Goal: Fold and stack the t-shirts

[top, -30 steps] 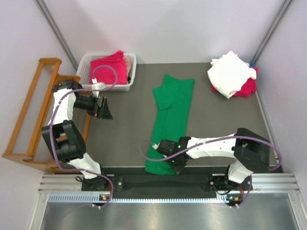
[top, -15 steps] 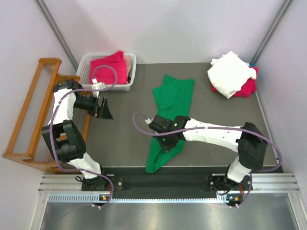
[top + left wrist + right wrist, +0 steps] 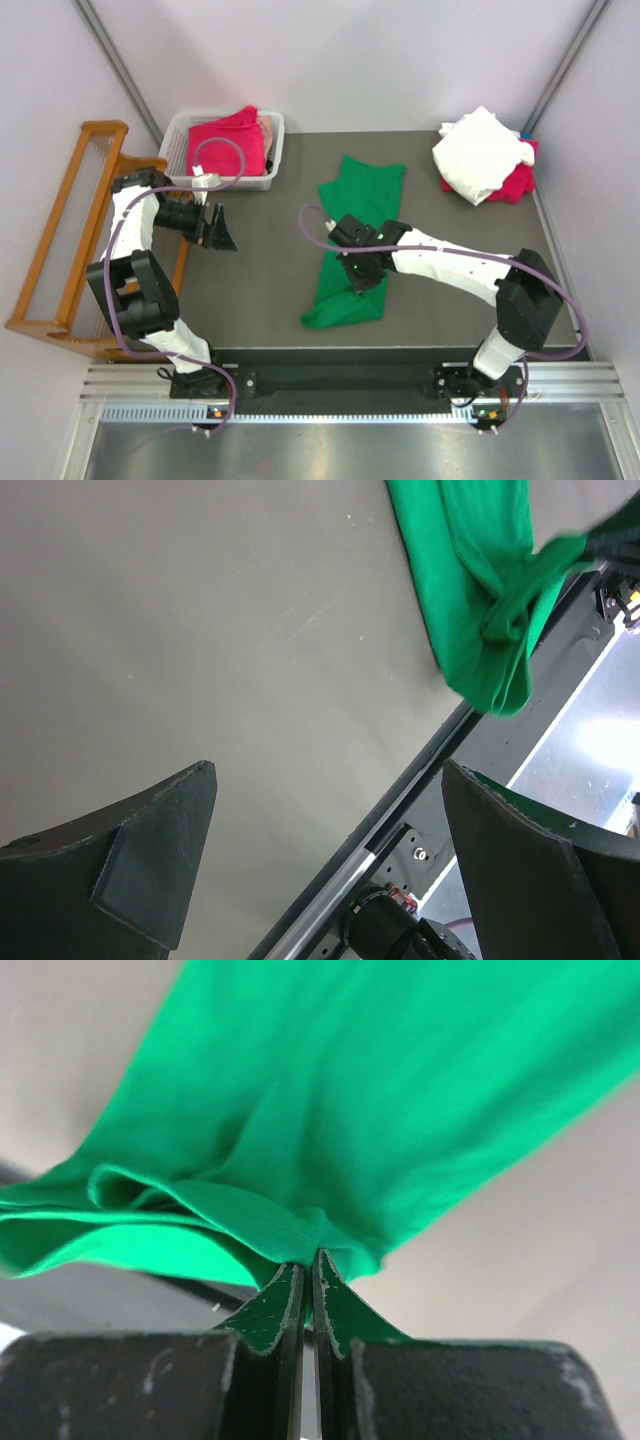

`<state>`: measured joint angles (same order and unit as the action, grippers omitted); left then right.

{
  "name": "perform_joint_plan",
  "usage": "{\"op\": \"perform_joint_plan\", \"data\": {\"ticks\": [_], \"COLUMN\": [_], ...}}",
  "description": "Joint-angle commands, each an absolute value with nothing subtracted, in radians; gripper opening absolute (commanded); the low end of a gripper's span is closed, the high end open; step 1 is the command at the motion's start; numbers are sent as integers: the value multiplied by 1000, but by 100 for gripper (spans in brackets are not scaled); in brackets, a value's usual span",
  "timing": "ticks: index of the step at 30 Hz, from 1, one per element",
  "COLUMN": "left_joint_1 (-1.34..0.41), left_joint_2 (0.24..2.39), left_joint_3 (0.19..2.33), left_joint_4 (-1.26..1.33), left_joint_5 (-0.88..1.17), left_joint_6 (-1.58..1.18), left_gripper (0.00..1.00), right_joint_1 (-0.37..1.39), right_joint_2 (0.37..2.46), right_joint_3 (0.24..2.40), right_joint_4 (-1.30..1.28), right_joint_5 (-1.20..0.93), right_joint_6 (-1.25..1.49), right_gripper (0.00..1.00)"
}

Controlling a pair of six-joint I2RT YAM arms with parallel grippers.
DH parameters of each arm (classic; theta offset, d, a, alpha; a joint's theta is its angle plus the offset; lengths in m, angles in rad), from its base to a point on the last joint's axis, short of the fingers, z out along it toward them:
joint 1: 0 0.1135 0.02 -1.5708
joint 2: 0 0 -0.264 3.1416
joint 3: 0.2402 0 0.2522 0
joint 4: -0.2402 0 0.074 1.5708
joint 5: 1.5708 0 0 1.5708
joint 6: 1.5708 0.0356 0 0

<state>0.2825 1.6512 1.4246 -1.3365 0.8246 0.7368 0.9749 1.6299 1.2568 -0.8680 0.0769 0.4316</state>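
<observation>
Dark grey tabletop (image 3: 250, 290), boxed in by pale walls, carries everything in play. At the centre of the top view the right end effector (image 3: 362, 276) is clamped tight on the green t-shirt (image 3: 368, 190). The wrist view shows its two fingers pressed together with a bunched ridge of green cloth pinched between the tips, several layers gathered there. Judging by that grip, it holds the near hem raised so the lower part can be carried up the frame over the rest, a lengthwise fold. Below the pinch the cloth humps and doubles toward the lower centre, while the upper part lies flat and narrow, reaching toward the top of the frame. At the left of the top view the left end effector (image 3: 219, 233) hangs above bare surface with its fingers spread wide and nothing between them, well apart from the green cloth. It seems parked there so as not to snag the fold. Outward again, a white t-shirt (image 3: 480, 155) lies on a crimson t-shirt (image 3: 516, 186) in the upper right corner, apparently the stack the green one is meant to join. In the upper left a white slatted basket (image 3: 276, 140) holds a pinkish-red t-shirt (image 3: 235, 128), likely waiting its turn, and an orange wooden rack (image 3: 104, 130) stands along the left edge.
</observation>
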Motion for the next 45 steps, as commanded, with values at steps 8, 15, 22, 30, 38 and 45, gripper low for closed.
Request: {"op": "perform_joint_plan", "data": {"ticks": [8, 15, 22, 30, 38, 45], "left_joint_1": [288, 290, 290, 290, 288, 288], "left_joint_2": [1623, 1624, 1618, 1628, 1621, 1624], "left_joint_3": [1413, 1410, 1407, 1414, 1416, 1405], "left_joint_4": [-1414, -1417, -1416, -1424, -1427, -1419], "left_joint_5": [856, 868, 861, 865, 851, 850], "left_joint_6": [765, 767, 769, 775, 778, 778], "left_gripper": [99, 99, 99, 99, 99, 99], "right_joint_1": [796, 755, 750, 669, 623, 592], "right_joint_2": [1565, 1595, 1609, 1624, 1663, 1718], "right_joint_3": [1339, 1450, 1502, 1444, 1450, 1453], "right_joint_4": [-871, -900, -930, -879, -847, -816], "right_joint_5": [141, 150, 149, 158, 143, 97], "right_joint_6": [397, 359, 339, 330, 324, 319], "right_gripper": [0, 0, 0, 0, 0, 0]}}
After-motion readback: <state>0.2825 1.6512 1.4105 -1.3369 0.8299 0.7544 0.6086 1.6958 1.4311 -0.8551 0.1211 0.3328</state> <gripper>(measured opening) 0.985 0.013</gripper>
